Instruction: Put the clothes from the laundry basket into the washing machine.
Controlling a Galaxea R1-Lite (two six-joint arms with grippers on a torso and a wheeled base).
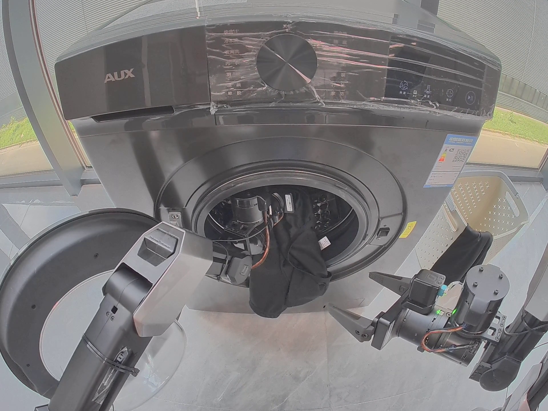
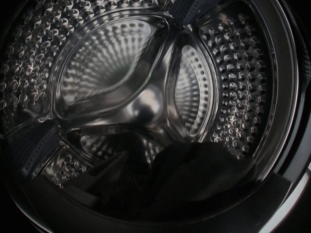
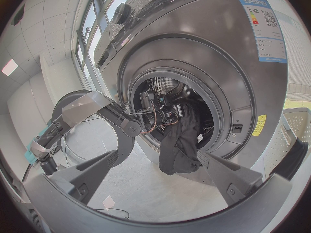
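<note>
Two black garments are seen. The hanging garment (image 1: pixel 288 269) is draped out of the round opening of the washing machine (image 1: pixel 274 138). Its upper part is kept inside the drum (image 2: pixel 107 68), its middle is laid over the near rim of the opening, and its lower end is hung down the machine's front toward the floor (image 1: pixel 257 361). The second garment (image 1: pixel 465 252) is draped over the near rim of the laundry basket (image 1: pixel 491 201), which is placed on the floor just beside the machine, to its right. The door (image 1: pixel 51 292) is swung open to the left.

The left arm (image 1: pixel 154 281) is stretched from the near left, past the door, into the opening. The left claw (image 3: pixel 177 110) is placed in the drum mouth, by the upper part of the hanging garment; it is spread. In the left wrist view, dark cloth (image 2: pixel 194 178) is seen lying at the drum's bottom, and whether it belongs to the hanging garment cannot be told.

The right claw (image 1: pixel 351 292) is held low, near and to the right of the opening. It is pointed left toward the hanging garment but kept apart from it. It is spread wide and nothing is gripped in it
</note>
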